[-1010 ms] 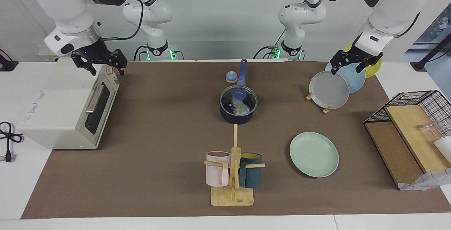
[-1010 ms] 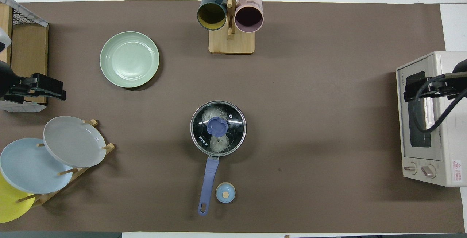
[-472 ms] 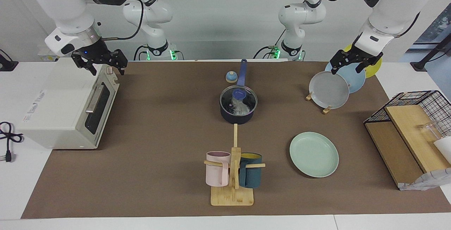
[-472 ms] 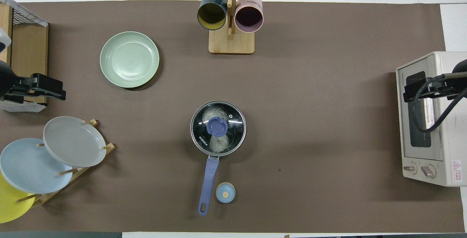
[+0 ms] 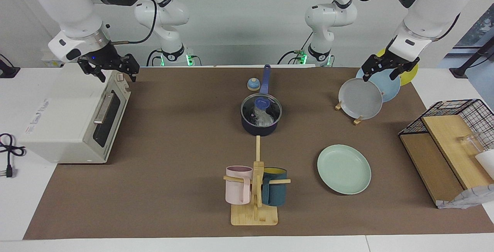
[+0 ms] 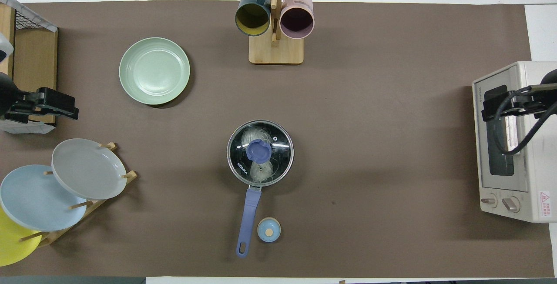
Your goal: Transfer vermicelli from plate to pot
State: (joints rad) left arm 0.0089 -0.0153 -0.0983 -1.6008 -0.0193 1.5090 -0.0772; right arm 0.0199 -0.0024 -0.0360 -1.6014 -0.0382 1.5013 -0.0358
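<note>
Nothing really moves since a second ago: vermicelli (image 6: pixel 260 153) sits in the lidded pot (image 5: pixel 261 126), plate (image 5: pixel 344 169) bare. Left gripper (image 5: pixel 389 68) over the plate rack, right gripper (image 5: pixel 109 66) over the toaster oven, both spread and empty. Looks done, no next move needed.

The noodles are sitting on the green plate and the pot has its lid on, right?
Not quite. The green plate is bare; the noodles are inside the pot, under its glass lid, as the overhead view shows. The lid is indeed on.

Left gripper (image 5: pixel 389 70) and right gripper (image 5: pixel 109 69) raised, fingers apart, empty.
</note>
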